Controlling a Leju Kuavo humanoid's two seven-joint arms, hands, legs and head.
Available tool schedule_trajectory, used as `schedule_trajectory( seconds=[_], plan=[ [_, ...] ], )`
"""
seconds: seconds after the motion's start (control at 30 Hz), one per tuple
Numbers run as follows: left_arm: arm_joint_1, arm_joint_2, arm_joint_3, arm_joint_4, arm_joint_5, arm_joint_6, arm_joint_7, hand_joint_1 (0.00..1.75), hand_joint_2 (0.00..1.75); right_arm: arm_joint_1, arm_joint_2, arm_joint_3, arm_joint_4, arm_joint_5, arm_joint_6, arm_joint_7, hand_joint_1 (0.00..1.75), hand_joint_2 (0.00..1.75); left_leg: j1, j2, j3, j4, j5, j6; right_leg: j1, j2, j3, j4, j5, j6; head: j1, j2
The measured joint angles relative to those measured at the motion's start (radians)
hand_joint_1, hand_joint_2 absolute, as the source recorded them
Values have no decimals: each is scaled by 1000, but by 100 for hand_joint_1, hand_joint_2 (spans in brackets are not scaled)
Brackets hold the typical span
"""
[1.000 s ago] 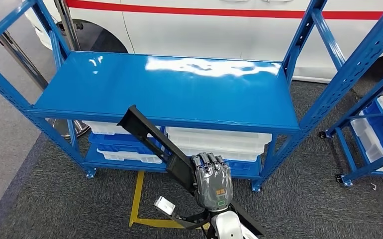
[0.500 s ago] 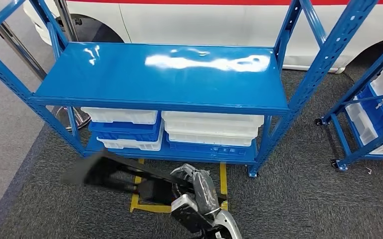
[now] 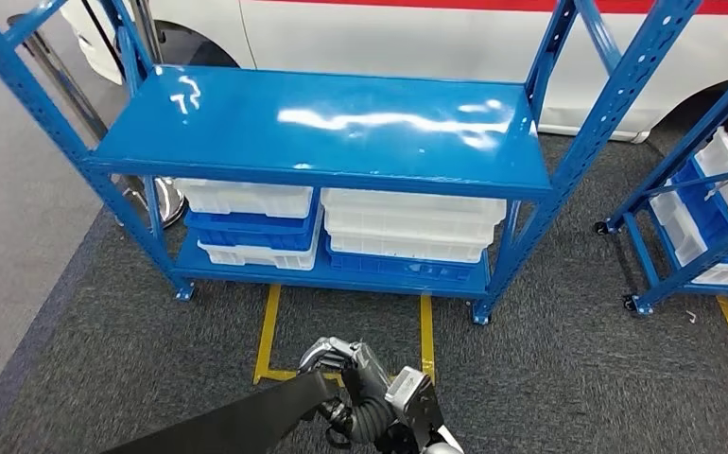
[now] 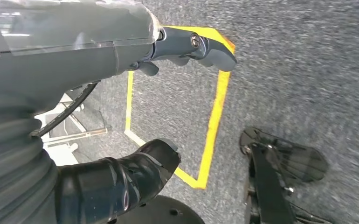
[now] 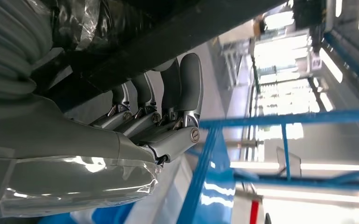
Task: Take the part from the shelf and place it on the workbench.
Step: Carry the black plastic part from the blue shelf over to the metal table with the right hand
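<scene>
A long black part (image 3: 247, 421) is gripped by the right hand (image 3: 355, 378) low in the head view, the fingers (image 5: 187, 88) being wrapped over its dark edge, as the right wrist view shows. From the hand the part runs out to the robot's left, slanting upward above the grey carpet (image 3: 549, 378). Just beyond the hand, yellow floor tape (image 3: 268, 331) is seen on the carpet. Farther ahead of the hand stands a blue metal shelf rack (image 3: 322, 123), its upper deck bare and glossy. On the rack's lower level, white and blue plastic trays (image 3: 407, 232) are stacked. Off to the right of the hand, a second blue rack (image 3: 696, 218) holding white bins is seen on castors. Behind the racks, a white vehicle body (image 3: 389, 38) with a red stripe is visible.

In the left wrist view, the left hand (image 4: 168, 70) is held over the carpet with nothing in it, thumb (image 4: 121, 179) and fingers kept apart.
</scene>
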Motion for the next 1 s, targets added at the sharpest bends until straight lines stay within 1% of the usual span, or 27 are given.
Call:
schedule_trajectory(
  seconds=[0.07, 0.1, 0.13, 0.17, 0.2, 0.23, 0.27, 0.3, 0.33, 0.37, 0.4, 0.43, 0.47, 0.5, 0.53, 0.57, 0.6, 0.63, 0.67, 0.7, 0.73, 0.77, 0.83, 0.87, 0.93, 0.97, 1.0],
  plan=[
    [-2, 0, -2, 0, 3, 0, 1, 0, 175, 7, 1, -12, -3, -34, 55, -5, 175, 175, -3, 3, -27, 3, 22, 11, -3, 3, -25, 111, -107, 4, 0, 0],
    [-2, 0, -2, 0, 4, 0, 2, 0, 175, 11, 2, -16, -5, -44, 76, -6, 175, 175, -6, 4, -44, 6, 33, 13, -4, 3, -33, 173, -139, 4, 0, 0],
    [-2, 0, -3, 0, 5, 0, 2, 0, 175, 14, 2, -20, -8, -51, 90, -6, 175, 175, -8, 5, -62, 10, 44, 13, -4, 3, -32, 218, -144, 4, 0, 0],
    [-2, 0, -3, 0, 7, 0, 2, 0, 175, 17, 2, -23, -10, -56, 101, -7, 175, 175, -10, 5, -80, 14, 55, 13, -4, 3, -19, 237, -126, 2, 0, 0],
    [-3, 0, -3, 0, 9, 1, 2, 0, 175, 19, 2, -25, -14, -60, 110, -6, 175, 175, -12, 5, -98, 19, 65, 12, -4, 3, 11, 222, -94, -2, 0, 0],
    [-4, 0, -4, 0, 10, 1, 2, 0, 175, 19, 2, -26, -18, -63, 115, -6, 175, 175, -15, 5, -114, 22, 75, 11, -2, 3, 56, 174, -67, -9, 0, 0],
    [-4, 0, -4, 0, 11, 1, 2, 0, 175, 19, 3, -26, -23, -64, 120, -5, 175, 175, -17, 4, -126, 25, 84, 8, 1, 3, 112, 100, -63, -16, 0, 0],
    [-3, -1, -4, 0, 12, 1, 2, 0, 175, 19, 4, -27, -27, -66, 124, -4, 175, 175, -19, 4, -133, 26, 93, 5, 3, 3, 166, 19, -75, -22, 0, 0],
    [-3, -2, -4, 0, 12, 1, 2, 0, 175, 19, 5, -28, -31, -68, 127, -4, 175, 175, -18, 4, -137, 25, 104, 1, 7, 3, 204, -42, -89, -25, 0, 0],
    [-3, -2, -5, 0, 12, 1, 3, 0, 175, 20, 5, -29, -35, -70, 128, -3, 175, 175, -16, 4, -140, 21, 116, -5, 12, 4, 223, -82, -100, -26, 0, 0],
    [-1, -2, -5, 0, 12, 1, 3, 0, 175, 20, 6, -29, -37, -71, 129, -3, 175, 175, -13, 4, -141, 15, 129, -10, 13, 4, 224, -100, -95, -26, 0, 0],
    [-1, -2, -5, 1, 13, 1, 3, 0, 175, 20, 6, -30, -38, -73, 130, -3, 175, 175, -10, 2, -145, 13, 133, -16, 13, 2, 214, -103, -81, -29, 0, 0],
    [0, -2, -6, 2, 13, 2, 3, 0, 175, 21, 7, -31, -38, -75, 131, -3, 175, 175, -9, 1, -151, 18, 119, -21, 11, -1, 204, -108, -68, -35, 0, 0],
    [1, -2, -6, 2, 13, 2, 4, 0, 175, 21, 7, -31, -39, -76, 133, -3, 175, 175, -8, 0, -160, 39, 84, -25, 8, -3, 191, -112, -55, -42, -1, 0],
    [1, -3, -6, 3, 14, 2, 4, 0, 175, 21, 8, -31, -39, -77, 136, -3, 175, 175, -5, -1, -170, 79, 30, -29, 6, -5, 177, -111, -41, -48, -1, 0],
    [2, -3, -6, 3, 14, 2, 5, 0, 175, 21, 8, -31, -39, -78, 140, -2, 175, 175, -3, -1, -179, 136, -27, -33, 6, -5, 160, -109, -28, -52, -2, 0],
    [2, -4, -6, 3, 14, 2, 5, 0, 175, 22, 8, -31, -39, -80, 143, -2, 175, 175, -1, -1, -186, 198, -69, -38, 6, -6, 142, -106, -15, -53, -2, 0],
    [2, -3, -6, 3, 14, 2, 5, 0, 175, 22, 8, -32, -39, -82, 147, -1, 175, 175, 0, -1, -186, 254, -83, -42, 6, -7, 122, -101, -2, -51, -2, 0],
    [1, -3, -6, 3, 14, 2, 5, 0, 175, 22, 8, -32, -39, -84, 151, -1, 175, 175, 1, -1, -177, 287, -68, -46, 5, -8, 101, -95, 11, -49, -2, 0],
    [1, -3, -7, 3, 15, 2, 6, 0, 175, 23, 8, -32, -39, -87, 155, -1, 175, 175, 3, -1, -156, 291, -36, -49, 4, -9, 79, -88, 22, -45, -2, 0],
    [1, -3, -7, 3, 15, 2, 7, 0, 175, 23, 8, -33, -39, -90, 160, -1, 175, 175, 5, -1, -118, 261, -3, -51, 1, -9, 56, -79, 33, -41, -2, 0],
    [0, -3, -7, 2, 16, 2, 8, 0, 175, 25, 8, -33, -42, -93, 163, -2, 175, 175, 6, -1, -67, 200, 4, -54, 0, -9, 36, -69, 43, -36, -2, 0],
    [-2, -3, -9, 2, 17, 2, 10, 0, 175, 28, 7, -35, -50, -95, 168, -3, 175, 175, 3, -4, 33, 54, -32, -49, -1, -9, 9, -53, 61, -24, -2, 0],
    [-3, -3, -11, 2, 17, 2, 11, 0, 175, 29, 7, -36, -54, -95, 169, -3, 175, 175, -1, -6, 57, 10, -54, -43, -1, -9, 4, -51, 71, -18, -2, 0],
    [-3, -2, -14, 2, 19, 2, 12, 0, 175, 30, 6, -38, -59, -96, 171, -4, 175, 175, -4, -6, 52, -6, -49, -25, -2, -9, 0, -55, 90, -7, -2, 0],
    [-5, -3, -16, 2, 19, 2, 12, 0, 175, 31, 5, -38, -61, -97, 173, -4, 175, 175, -3, -3, 43, -7, -37, -16, -4, -7, -6, -51, 83, -1, -2, 0],
    [-7, -3, -18, 2, 20, 2, 13, 0, 175, 33, 4, -39, -64, -98, 175, -5, 175, 175, -1, 0, 31, -8, -23, -6, -5, -4, -15, -33, 54, 4, -1, 0]
  ],
)
